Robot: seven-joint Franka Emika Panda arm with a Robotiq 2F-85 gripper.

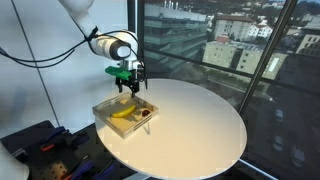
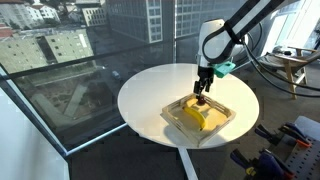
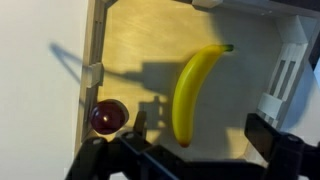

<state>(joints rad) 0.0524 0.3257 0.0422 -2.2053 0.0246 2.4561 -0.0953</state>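
Nearest us in the wrist view, the tool (image 3: 190, 150) stands wide open and empty. Beneath it a banana (image 3: 195, 90) lies in a wooden tray (image 3: 95, 60), with a dark red fruit (image 3: 109, 116) apart in a corner. In both exterior views the tool (image 1: 127, 80) hovers just above the tray (image 2: 228, 118) on the round white bench (image 1: 200, 125).
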